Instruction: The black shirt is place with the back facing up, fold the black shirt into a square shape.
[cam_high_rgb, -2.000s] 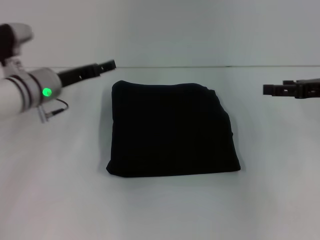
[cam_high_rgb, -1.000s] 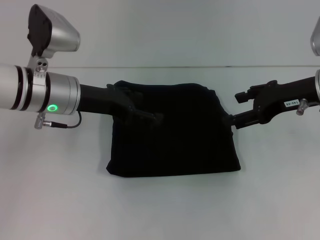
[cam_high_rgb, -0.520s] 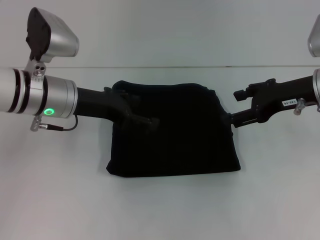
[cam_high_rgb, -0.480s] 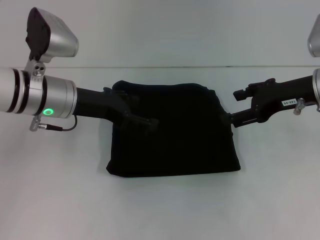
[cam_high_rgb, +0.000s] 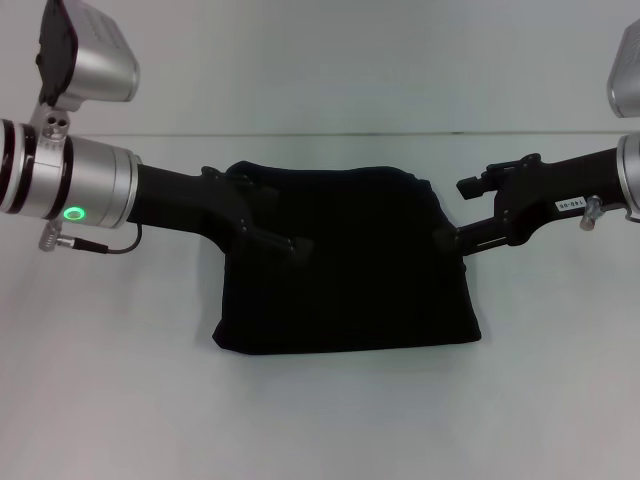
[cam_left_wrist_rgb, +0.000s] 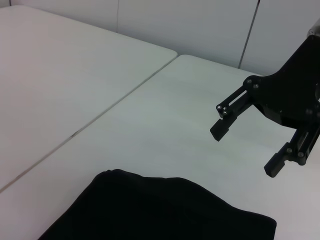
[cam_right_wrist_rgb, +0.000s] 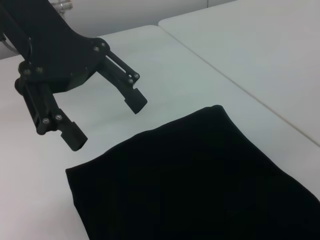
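Note:
The black shirt (cam_high_rgb: 345, 262) lies folded into a rough square in the middle of the white table, plain side up, with no lettering showing. My left gripper (cam_high_rgb: 287, 238) hangs over the shirt's far left part, and the right wrist view shows this left gripper (cam_right_wrist_rgb: 106, 122) open and holding nothing. My right gripper (cam_high_rgb: 450, 233) is at the shirt's far right edge. In the left wrist view this right gripper (cam_left_wrist_rgb: 245, 150) is open too, above bare table beyond the shirt (cam_left_wrist_rgb: 160, 212). The shirt's corner (cam_right_wrist_rgb: 200, 185) lies flat.
The white table (cam_high_rgb: 110, 380) surrounds the shirt on all sides. A seam between two tabletops (cam_left_wrist_rgb: 115, 102) runs behind the shirt, and a pale wall (cam_high_rgb: 330, 60) rises past the table's far edge.
Two seconds ago both arms were out at the sides; they have since swung in to the shirt's far corners. In the last half second both shifted slightly left. The shirt has not moved.

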